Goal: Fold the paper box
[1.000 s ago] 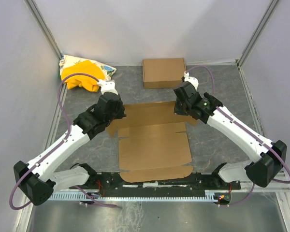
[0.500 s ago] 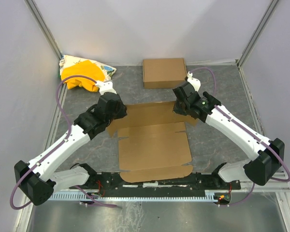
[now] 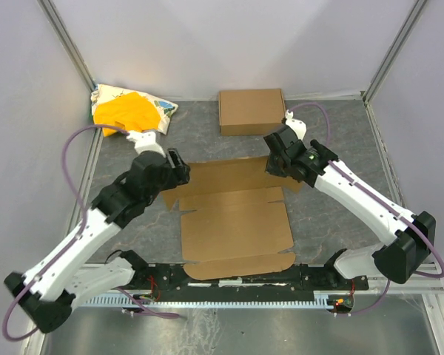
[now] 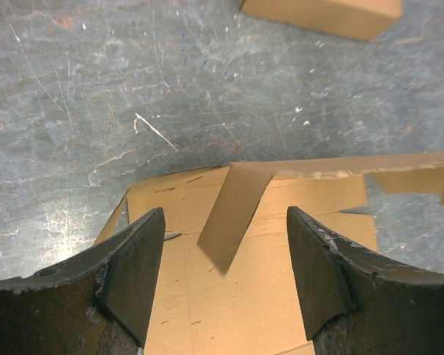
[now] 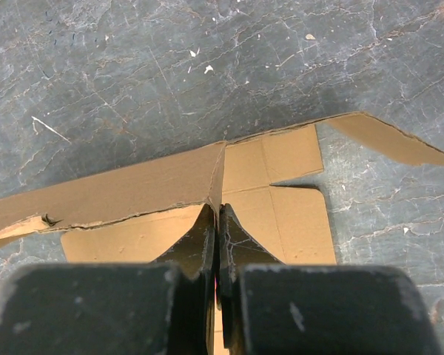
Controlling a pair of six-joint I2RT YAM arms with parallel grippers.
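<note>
The paper box (image 3: 237, 222) lies unfolded in the middle of the table, with its far panel (image 5: 126, 188) lifted off the surface. My right gripper (image 3: 275, 164) is shut on the right end of that raised panel, and the cardboard edge runs into the closed fingertips (image 5: 219, 222). My left gripper (image 3: 180, 167) hovers open over the panel's left end. In the left wrist view a narrow side flap (image 4: 235, 213) slants between the spread fingers (image 4: 137, 270) without touching either, above the flat cardboard (image 4: 274, 303).
A second neat brown carton (image 3: 251, 111) sits at the back centre and shows in the left wrist view (image 4: 333, 15). A yellow cloth bundle (image 3: 129, 111) lies in the back left corner. Walls enclose the grey stone-pattern table (image 3: 333, 133) on three sides.
My left gripper has opened, let go of the box's left end and drawn back to the left. The right gripper has stayed shut on the panel.
</note>
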